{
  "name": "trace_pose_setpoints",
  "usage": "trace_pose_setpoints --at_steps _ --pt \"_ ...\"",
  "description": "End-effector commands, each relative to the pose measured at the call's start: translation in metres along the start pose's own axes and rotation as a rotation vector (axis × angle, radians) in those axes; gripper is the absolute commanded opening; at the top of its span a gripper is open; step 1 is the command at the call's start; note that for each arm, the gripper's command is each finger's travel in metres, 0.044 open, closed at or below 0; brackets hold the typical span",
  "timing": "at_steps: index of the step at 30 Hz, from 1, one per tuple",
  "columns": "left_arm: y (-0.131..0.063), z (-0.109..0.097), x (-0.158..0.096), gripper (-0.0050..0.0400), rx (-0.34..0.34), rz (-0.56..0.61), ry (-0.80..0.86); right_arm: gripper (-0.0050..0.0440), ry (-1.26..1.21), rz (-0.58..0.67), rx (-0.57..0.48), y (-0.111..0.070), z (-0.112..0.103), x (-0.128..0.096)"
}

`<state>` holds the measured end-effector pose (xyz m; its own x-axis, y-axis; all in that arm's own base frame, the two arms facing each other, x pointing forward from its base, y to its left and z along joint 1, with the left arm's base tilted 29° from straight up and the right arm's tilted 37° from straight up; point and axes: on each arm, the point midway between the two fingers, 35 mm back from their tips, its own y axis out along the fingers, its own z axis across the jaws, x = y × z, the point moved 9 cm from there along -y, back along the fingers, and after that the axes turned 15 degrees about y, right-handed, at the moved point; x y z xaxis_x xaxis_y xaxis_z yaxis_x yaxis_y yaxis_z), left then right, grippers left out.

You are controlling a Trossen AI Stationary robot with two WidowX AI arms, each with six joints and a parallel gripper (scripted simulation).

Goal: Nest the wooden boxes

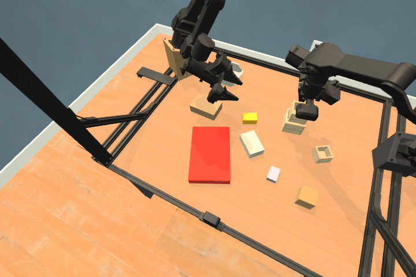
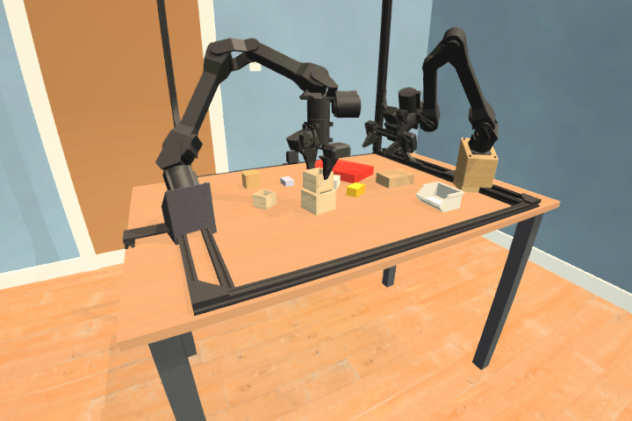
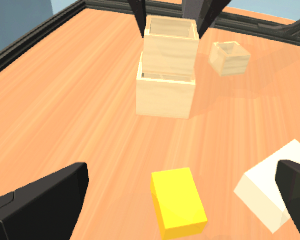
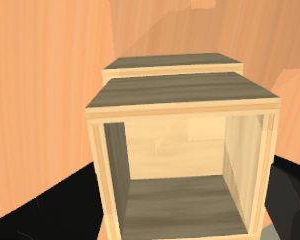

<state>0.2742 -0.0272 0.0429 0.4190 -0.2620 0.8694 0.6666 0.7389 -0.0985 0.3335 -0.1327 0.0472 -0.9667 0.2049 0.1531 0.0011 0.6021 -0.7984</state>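
Observation:
The biggest wooden box (image 1: 293,127) (image 2: 318,201) (image 3: 165,97) stands open side up on the table. My right gripper (image 2: 319,172) (image 3: 169,39) is shut on the middle wooden box (image 2: 313,181) (image 3: 169,56) (image 4: 182,92), upright, its lower edge at the biggest box's mouth. Whether it sits partly inside or touches the rim I cannot tell. The smallest wooden box (image 1: 323,159) (image 2: 263,200) (image 3: 232,65) stands apart, open side up. My left gripper (image 1: 239,91) (image 3: 182,171) is open and empty, raised above the table.
A yellow block (image 1: 249,118) (image 3: 177,200), a cream block (image 1: 251,142) and a red slab (image 1: 210,153) lie between the arms. A pale small block (image 1: 273,173), a tan cube (image 1: 307,195), a brown block (image 1: 205,107) and a white bin (image 2: 438,197) stand around them.

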Motion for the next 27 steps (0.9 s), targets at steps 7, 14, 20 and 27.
trace_pose_setpoints --at_steps 7,14,20,27 --pt "0.0005 0.0006 0.0000 0.0400 0.007 0.002 -0.007 0.0000 0.006 -0.002 -0.004 0.0034 -0.0003 -0.0019" --pt "0.0005 0.0006 0.0000 0.0400 0.007 0.002 -0.007 0.0000 0.006 -0.002 -0.004 0.0052 0.0000 -0.0034" --pt "0.0005 0.0006 0.0000 0.0400 0.007 0.002 -0.007 0.0000 0.006 -0.002 -0.004 0.0064 -0.0001 -0.0034" --pt "0.0005 0.0006 0.0000 0.0400 0.007 0.002 -0.007 0.0000 0.006 -0.002 -0.004 0.0078 -0.0004 -0.0031"
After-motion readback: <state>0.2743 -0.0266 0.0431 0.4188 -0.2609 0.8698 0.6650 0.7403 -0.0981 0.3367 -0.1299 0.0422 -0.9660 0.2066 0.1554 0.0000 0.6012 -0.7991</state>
